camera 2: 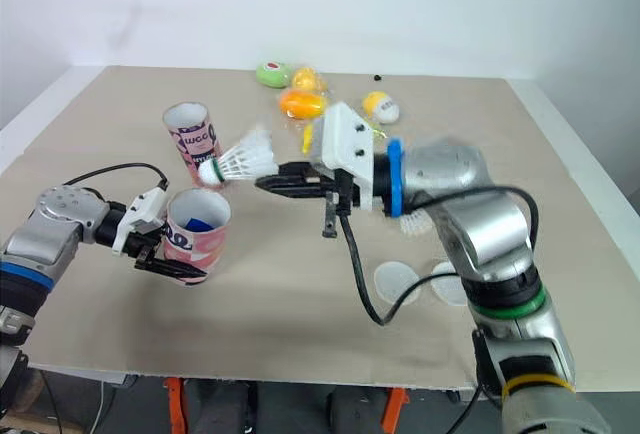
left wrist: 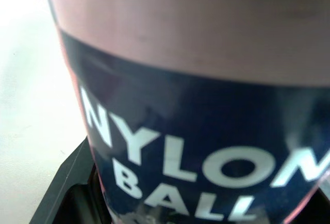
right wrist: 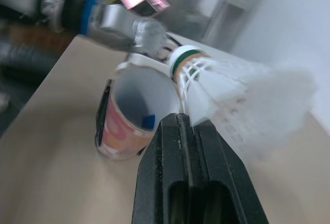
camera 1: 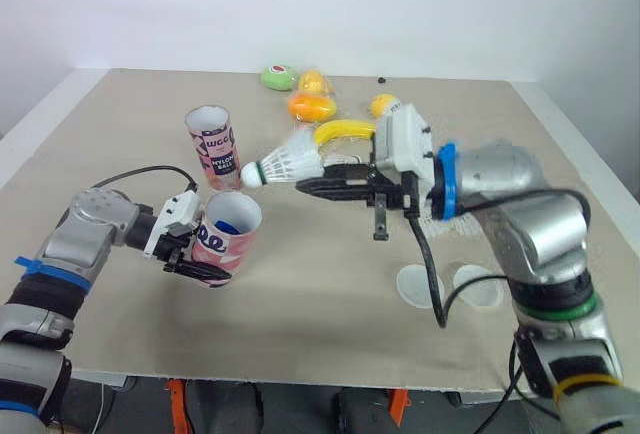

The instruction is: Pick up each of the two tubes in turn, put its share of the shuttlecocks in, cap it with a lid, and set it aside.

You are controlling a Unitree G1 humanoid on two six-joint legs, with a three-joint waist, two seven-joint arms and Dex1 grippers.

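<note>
Pink tube (camera 1: 224,240) clamped in left end effector (camera 1: 205,259) | right end effector (camera 1: 305,186) pinching white shuttlecock (camera 1: 290,162)

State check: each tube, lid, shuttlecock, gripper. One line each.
Held tube: uncapped, something blue inside.
Left gripper: shut on held tube.
Second tube: standing upright, uncapped.
Shuttlecock: pinched at skirt, cork toward held tube.
Right gripper: shut on shuttlecock.
Lids: lying flat, unused.

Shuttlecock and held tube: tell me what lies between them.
Nothing: in the left eye view a bare gap separates the shuttlecock in the right gripper from the held tube's mouth.
</note>
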